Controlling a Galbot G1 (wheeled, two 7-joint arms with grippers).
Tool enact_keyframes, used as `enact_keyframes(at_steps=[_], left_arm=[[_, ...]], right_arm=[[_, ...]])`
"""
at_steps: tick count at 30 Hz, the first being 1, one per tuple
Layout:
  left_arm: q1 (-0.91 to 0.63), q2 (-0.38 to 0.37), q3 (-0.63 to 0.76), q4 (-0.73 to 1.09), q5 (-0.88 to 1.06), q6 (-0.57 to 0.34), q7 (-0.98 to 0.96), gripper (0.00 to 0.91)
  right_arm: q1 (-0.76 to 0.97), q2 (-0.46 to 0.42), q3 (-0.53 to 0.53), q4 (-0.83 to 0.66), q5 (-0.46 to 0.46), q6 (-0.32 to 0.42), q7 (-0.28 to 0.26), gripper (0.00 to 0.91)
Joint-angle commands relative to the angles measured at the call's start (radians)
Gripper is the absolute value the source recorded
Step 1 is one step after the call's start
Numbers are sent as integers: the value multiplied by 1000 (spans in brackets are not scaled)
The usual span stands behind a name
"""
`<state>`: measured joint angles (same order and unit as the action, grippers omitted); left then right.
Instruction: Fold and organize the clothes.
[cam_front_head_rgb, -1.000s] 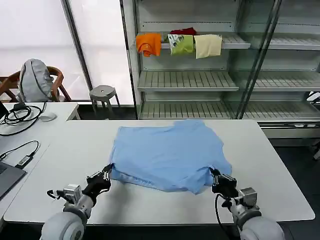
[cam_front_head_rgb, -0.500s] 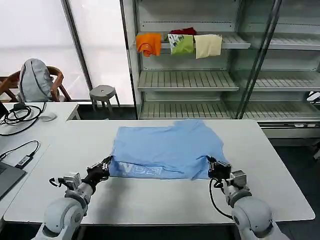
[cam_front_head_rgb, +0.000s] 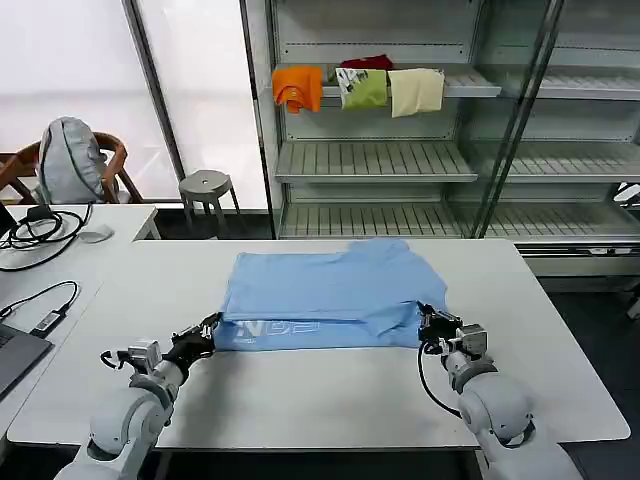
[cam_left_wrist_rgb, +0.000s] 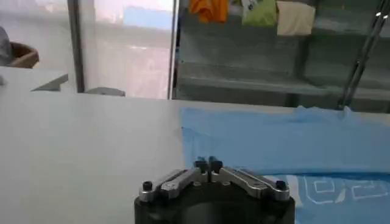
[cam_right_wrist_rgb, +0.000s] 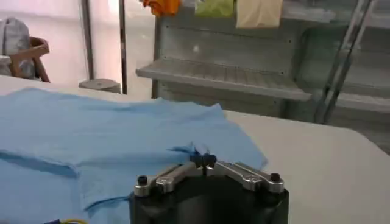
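Since a second ago, both grippers are carrying the near hem farther from the robot, so the fold is lying flatter and pale lettering is now showing on the turned-over strip. On the white table (cam_front_head_rgb: 300, 400), the sky-blue T-shirt (cam_front_head_rgb: 330, 290) is lying with its long axis running left to right. At its near left corner the left gripper (cam_front_head_rgb: 209, 329) is pinching the cloth with fingers closed; at the near right corner the right gripper (cam_front_head_rgb: 428, 322) is likewise clamping the fabric.

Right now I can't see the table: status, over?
Left hand and right hand both shut on the T-shirt near corners. Near edge folded over, lettering up. Nothing in the way.
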<state>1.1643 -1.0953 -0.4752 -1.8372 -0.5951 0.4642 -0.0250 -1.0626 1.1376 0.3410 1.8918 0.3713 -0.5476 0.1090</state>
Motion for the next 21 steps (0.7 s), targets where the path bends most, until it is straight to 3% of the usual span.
enact_keyframes(at_steps=[1,17,18,19,21], left_arm=[[-21,10,15,42,0,-10,7,20],[-42,29,45,59,16,-22,26,20],[-43,30,44,61,17,-22,26,282],[-44,31,44,62,20,-22,28,907],[-45,32,44,65,39,-18,29,907]], right_arm=[[20,0,-4,-25,5,2,1,0],[45,-4,-12,-51,-12,3,-37,0],[49,-4,-14,-54,-16,3,-42,141],[57,-5,-16,-58,-18,3,-45,907],[70,-6,-22,-63,-39,-12,-55,907]])
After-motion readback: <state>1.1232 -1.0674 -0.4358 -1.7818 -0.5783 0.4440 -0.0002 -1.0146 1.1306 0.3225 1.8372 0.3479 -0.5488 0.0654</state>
